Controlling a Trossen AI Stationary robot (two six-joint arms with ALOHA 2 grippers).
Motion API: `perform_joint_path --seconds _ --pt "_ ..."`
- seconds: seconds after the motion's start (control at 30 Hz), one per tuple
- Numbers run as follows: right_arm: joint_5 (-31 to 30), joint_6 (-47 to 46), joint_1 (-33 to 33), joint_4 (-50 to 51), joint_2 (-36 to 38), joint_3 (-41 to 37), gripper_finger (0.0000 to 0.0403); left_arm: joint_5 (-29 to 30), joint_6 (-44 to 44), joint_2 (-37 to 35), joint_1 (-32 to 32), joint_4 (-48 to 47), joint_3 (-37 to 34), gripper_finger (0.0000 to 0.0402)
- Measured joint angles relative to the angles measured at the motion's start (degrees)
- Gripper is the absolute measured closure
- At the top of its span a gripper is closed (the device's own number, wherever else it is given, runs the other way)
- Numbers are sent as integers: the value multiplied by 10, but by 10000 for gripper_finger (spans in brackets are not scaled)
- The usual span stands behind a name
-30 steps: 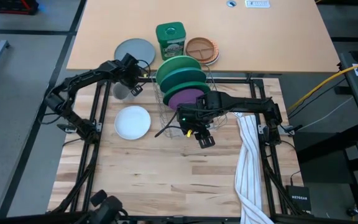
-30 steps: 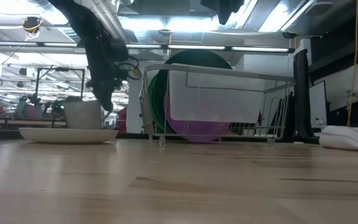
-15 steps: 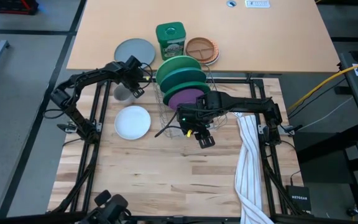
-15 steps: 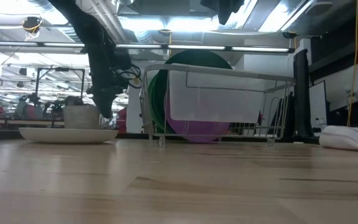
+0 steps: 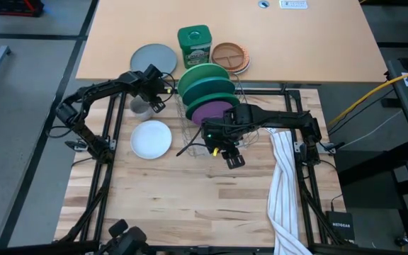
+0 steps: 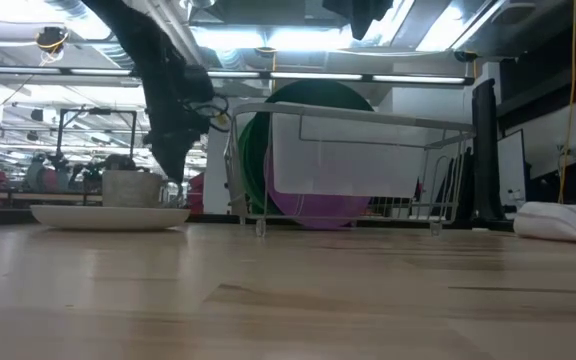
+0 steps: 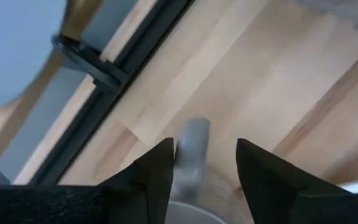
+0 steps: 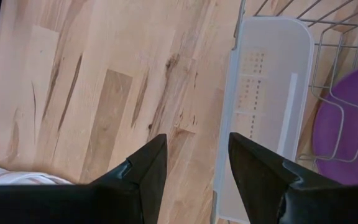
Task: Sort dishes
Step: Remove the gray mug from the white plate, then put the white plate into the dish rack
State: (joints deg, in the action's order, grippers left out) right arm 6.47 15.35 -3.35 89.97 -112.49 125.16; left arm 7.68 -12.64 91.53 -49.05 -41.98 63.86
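Left end effector (image 7: 201, 163) above mug (image 7: 188, 158)

From above, the left gripper (image 5: 156, 98) hangs over the small grey mug (image 5: 139, 107), just behind the white saucer (image 5: 151, 139). Green plates (image 5: 205, 79) and a purple plate (image 5: 209, 110) stand on edge in the wire rack (image 5: 190, 131). The right gripper (image 5: 233, 159) hovers beside a striped towel (image 5: 286, 185).

The light wooden table (image 5: 190, 205) carries a white saucer (image 5: 151, 139), a small grey mug (image 5: 139, 106) near its far left corner, a wire dish rack (image 5: 211, 124) holding upright plates, and a striped cloth (image 5: 286, 191) draped along its right side.
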Motion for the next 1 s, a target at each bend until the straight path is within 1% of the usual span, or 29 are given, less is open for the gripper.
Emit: perform_joint_path --seconds 0.13,0.23,0.33,0.43,0.5,0.63,0.73,0.87,1.0 --pt "0 0 0 0 0 0 228 0 -11 -32 1 -2 0 240" --pt "0 0 0 0 0 0 228 0 3 -65 1 -34 0 240" --pt "0 0 0 0 0 0 228 -7 34 -102 7 -109 0 241" --pt "0 0 0 -1 0 0 228 -26 61 -137 22 -212 0 245" --pt "0 0 0 -1 0 0 228 -29 90 -159 35 -275 0 247" --pt "0 0 0 -5 0 0 228 -29 156 -196 61 -354 -1 250" --pt "0 0 0 -10 0 0 228 -29 195 -222 78 -359 -17 251" --pt "0 0 0 -17 0 0 228 -28 239 -248 96 -340 -56 251" --pt "0 0 0 -16 0 0 228 -28 284 -265 105 -289 -113 251"
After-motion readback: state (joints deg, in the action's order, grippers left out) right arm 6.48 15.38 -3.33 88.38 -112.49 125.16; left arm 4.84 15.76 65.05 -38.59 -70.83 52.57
